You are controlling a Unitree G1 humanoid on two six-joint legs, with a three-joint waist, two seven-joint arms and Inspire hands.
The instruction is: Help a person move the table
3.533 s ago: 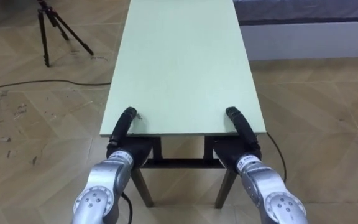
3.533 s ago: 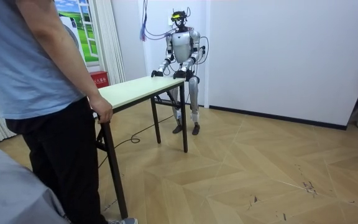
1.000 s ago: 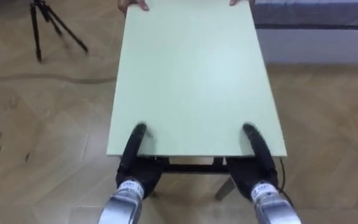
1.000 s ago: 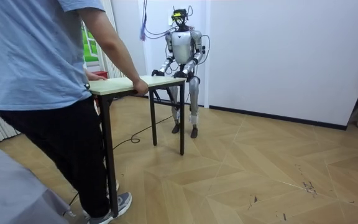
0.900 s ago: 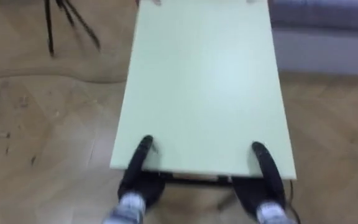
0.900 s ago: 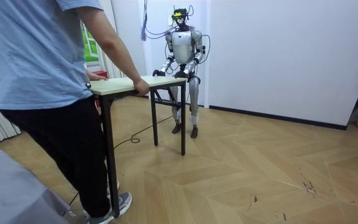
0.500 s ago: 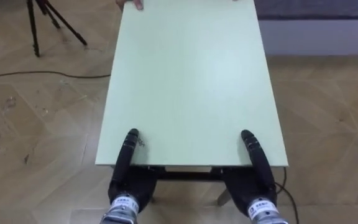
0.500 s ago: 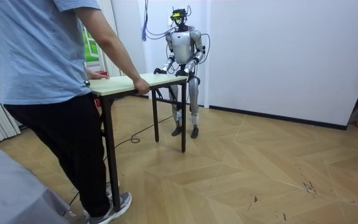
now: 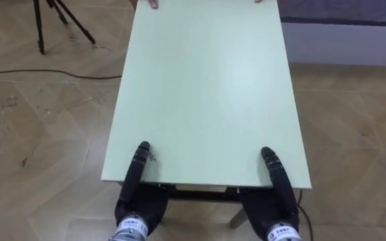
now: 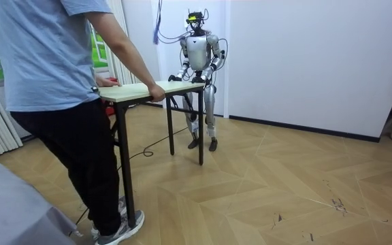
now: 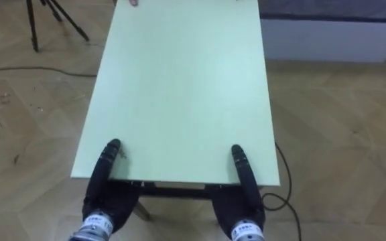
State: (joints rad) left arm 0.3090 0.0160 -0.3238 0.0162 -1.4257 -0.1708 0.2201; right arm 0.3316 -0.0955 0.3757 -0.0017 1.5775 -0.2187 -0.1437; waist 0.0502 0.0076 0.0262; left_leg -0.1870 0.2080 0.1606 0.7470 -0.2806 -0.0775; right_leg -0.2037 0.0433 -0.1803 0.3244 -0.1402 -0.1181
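Lengthwise, in the left eye view, the table is seen running straight away from the robot. Its near short edge is clamped by the left hand and the right hand (a digit on top, the rest hidden beneath). In the room view, the far end is held by a person. In the right eye view, both hands are seen equally near that edge.

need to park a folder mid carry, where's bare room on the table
The table is bare across its whole middle, from the left hand and right hand at the near edge to the person's hands at the far edge. It is crowded just at those four corners.
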